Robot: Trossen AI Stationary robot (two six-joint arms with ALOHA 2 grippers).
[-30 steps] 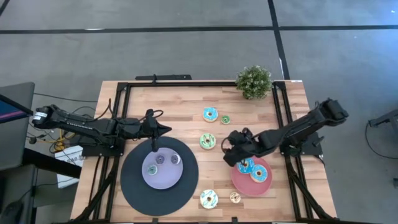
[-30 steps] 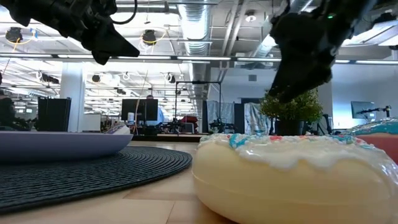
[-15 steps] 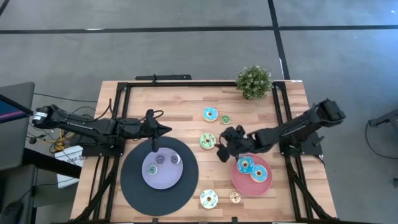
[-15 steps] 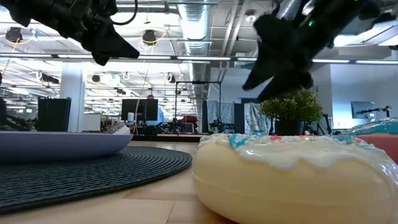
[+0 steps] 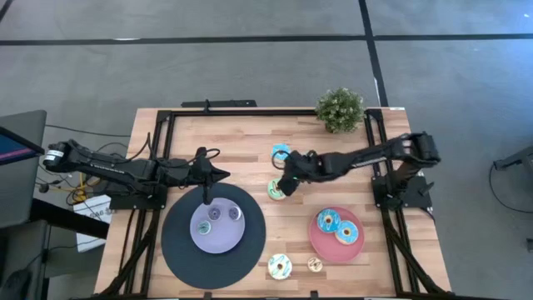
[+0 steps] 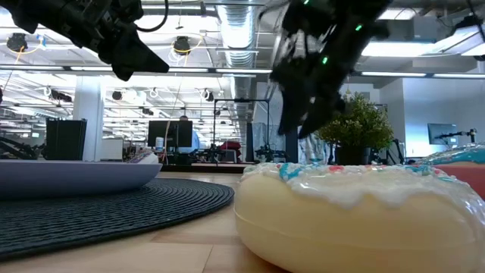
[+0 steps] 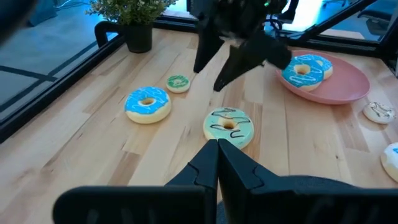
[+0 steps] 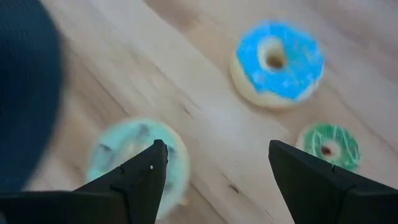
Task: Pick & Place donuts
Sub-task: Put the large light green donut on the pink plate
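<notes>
Green-iced and glossy, the donut (image 5: 277,189) lay on the worktop (image 5: 250,142) just beside the black disc (image 5: 179,250), under your right gripper (image 5: 287,178) with fingers spread; it looked light, rigid and slick, so pinch across its ring.

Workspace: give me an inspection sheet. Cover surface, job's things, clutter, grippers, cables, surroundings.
Surface: wooden table inside a black frame.
Job's things: blue donut, small green donut and pale green donut mid-table; two donuts on the pink plate; white donut and a small brown-drizzled one at the front edge; small donuts on the lavender plate.
Clutter: potted plant, black disc.
Grippers: right gripper open, above the pale green donut; left gripper shut, above the black disc's rear edge.
Cables: loose leads by the left arm's base.
Surroundings: grey floor; open hall behind.
</notes>
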